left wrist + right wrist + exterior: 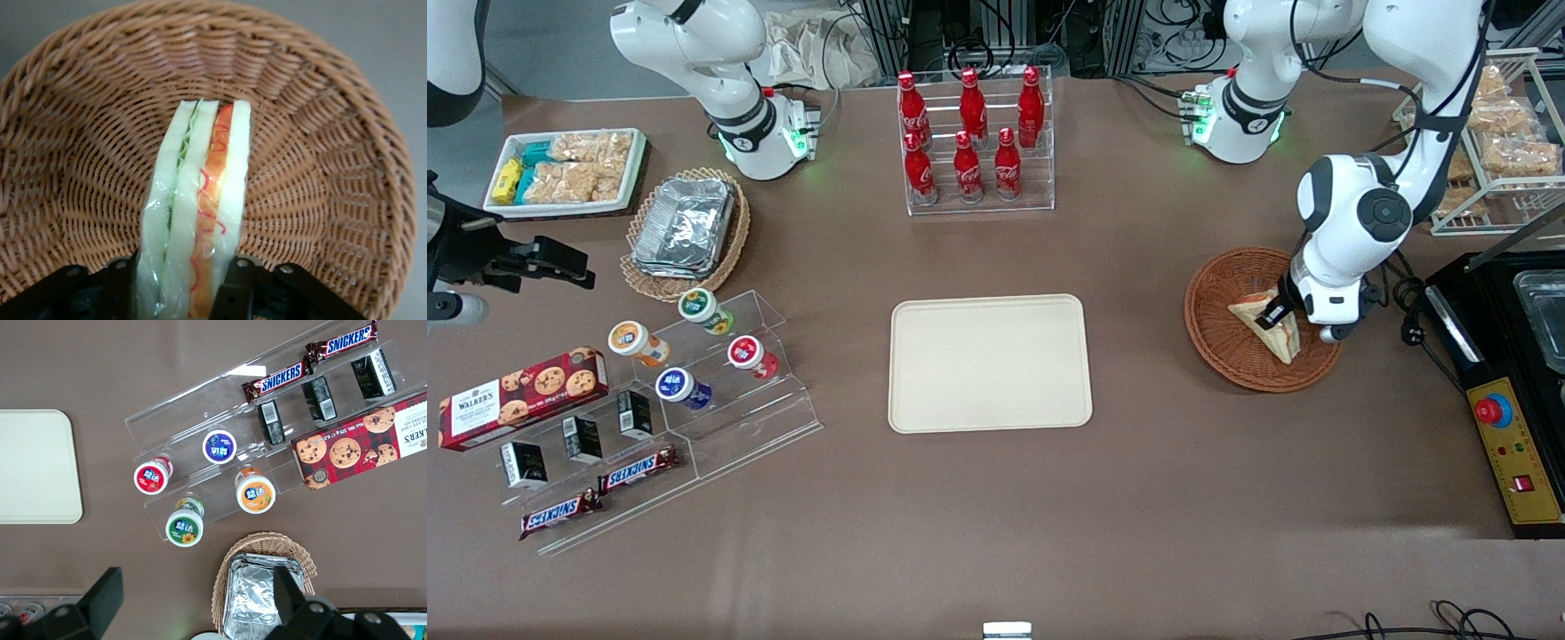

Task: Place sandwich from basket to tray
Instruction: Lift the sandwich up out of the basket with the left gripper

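Hand [183,287] grips sandwich [200,200] inside basket [320,133].

reddish-brown woven basket [320,167], white-orange-green sandwich [200,213], cream tray [989,363]

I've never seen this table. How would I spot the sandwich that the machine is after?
Start at the cream tray mid-table, then look toward the working arm's end for the round reddish-brown basket. The sandwich lies in it, a pale bread wedge with an orange and green filling stripe, with the gripper closed on it. Nothing else is in that basket.
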Robot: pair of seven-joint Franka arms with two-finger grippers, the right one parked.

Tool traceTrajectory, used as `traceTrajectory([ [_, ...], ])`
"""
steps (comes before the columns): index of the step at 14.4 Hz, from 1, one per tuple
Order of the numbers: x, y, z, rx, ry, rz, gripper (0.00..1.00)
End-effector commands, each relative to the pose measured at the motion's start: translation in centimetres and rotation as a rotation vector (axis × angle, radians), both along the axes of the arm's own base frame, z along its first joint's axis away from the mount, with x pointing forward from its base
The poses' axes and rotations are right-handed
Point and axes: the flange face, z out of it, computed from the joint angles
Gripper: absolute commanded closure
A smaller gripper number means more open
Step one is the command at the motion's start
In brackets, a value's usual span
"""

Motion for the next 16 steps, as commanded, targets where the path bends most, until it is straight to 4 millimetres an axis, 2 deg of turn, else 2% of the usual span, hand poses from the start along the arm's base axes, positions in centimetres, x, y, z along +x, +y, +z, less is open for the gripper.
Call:
traceTrajectory([
  [1, 0.7, 0.3, 4.0, 0.009, -0.083, -0.007, 1.00],
  [3, 1.6, 0.8, 6.2, 0.017, -0.054, -0.066, 1.00],
  [4, 1.8, 1.2, 7.9, 0.022, -0.047, -0.098, 1.00],
  [5, 2.3, 1.3, 10.4, 0.028, -0.039, -0.132, 1.00],
  [10, 7.1, 1.6, 28.2, 0.004, 0.145, -0.385, 1.00],
  [12, 7.4, 1.0, 31.9, -0.004, 0.135, -0.505, 1.00],
  [13, 7.3, -0.1, 33.3, -0.002, 0.129, -0.544, 1.00],
  [14, 7.1, -2.2, 34.5, 0.002, 0.122, -0.582, 1.00],
  [15, 6.9, -4.6, 35.1, 0.000, 0.119, -0.623, 1.00],
  [16, 6.8, -6.8, 34.7, -0.028, 0.120, -0.653, 1.00],
])
